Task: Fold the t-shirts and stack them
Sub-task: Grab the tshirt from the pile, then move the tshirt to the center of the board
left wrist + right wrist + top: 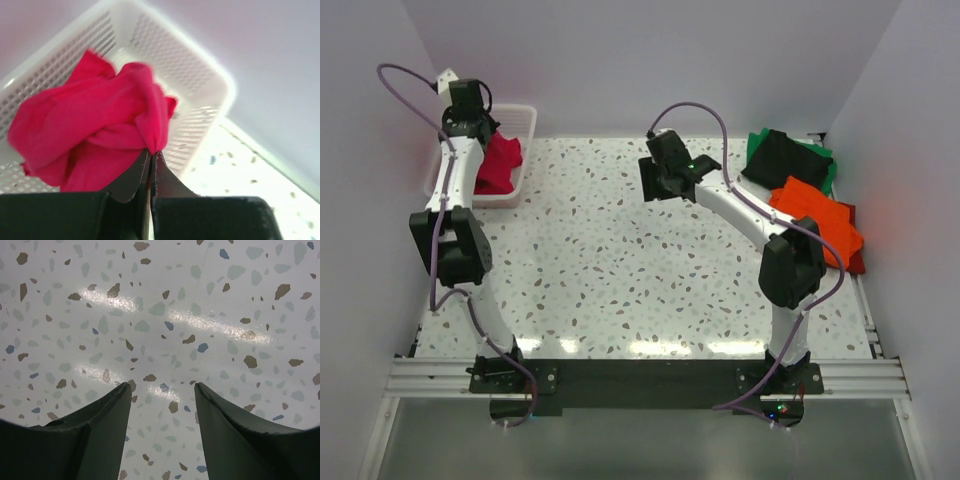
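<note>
A crimson-pink t-shirt (500, 163) lies bunched in the white mesh basket (523, 120) at the back left. My left gripper (151, 152) is shut on a fold of this shirt (90, 130) and holds it above the basket (200, 85). In the top view the left gripper (483, 128) is over the basket. My right gripper (162, 386) is open and empty above the bare tabletop; in the top view it (655, 180) is near the table's middle back. Folded black (780, 160), green (828, 172), orange (817, 215) and dark red (857, 262) shirts lie stacked at the right.
The speckled tabletop (620, 270) lies between the arms. White walls close the back and sides. The basket stands against the left wall.
</note>
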Robot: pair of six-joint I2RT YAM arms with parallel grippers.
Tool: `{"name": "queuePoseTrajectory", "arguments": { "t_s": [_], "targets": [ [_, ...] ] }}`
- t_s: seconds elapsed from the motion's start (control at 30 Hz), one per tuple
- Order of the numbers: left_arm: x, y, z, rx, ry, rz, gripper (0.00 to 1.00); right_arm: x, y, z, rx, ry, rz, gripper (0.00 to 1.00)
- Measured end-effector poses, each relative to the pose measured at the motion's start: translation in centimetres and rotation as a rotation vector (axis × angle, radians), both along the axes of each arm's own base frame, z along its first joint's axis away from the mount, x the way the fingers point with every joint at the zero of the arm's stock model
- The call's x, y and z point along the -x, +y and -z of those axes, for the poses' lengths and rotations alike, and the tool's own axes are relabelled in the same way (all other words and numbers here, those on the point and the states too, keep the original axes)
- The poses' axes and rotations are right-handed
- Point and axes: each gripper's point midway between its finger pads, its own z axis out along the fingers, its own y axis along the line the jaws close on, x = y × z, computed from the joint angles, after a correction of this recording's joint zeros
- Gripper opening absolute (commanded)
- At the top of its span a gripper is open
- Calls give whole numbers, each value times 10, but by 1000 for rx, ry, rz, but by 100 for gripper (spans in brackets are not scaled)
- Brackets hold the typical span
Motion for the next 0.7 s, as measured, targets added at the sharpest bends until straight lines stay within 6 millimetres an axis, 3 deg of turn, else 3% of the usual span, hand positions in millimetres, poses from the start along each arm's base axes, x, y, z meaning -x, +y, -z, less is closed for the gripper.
{"name": "queuePoseTrajectory", "arguments": {
  "t_s": [0.07, 0.2, 0.47, 0.57, 0.7],
  "targets": [
    [3, -15, -42, -5, -87, 41, 0, 2, -1, 5, 5, 10, 1, 57],
    [15, -49, -106, -19, -213, 138, 0, 7, -5, 12, 9, 23, 6, 57],
    [45, -141, -201, -27, -404, 427, 0, 26, -16, -2, -30, 6, 29, 56],
    [63, -170, -241, -9, -502, 540, 0, 29, -18, -10, -51, -11, 38, 56],
    [103, -207, -295, 36, -651, 734, 0, 35, -25, -10, -57, -16, 60, 56]
  ]
}}
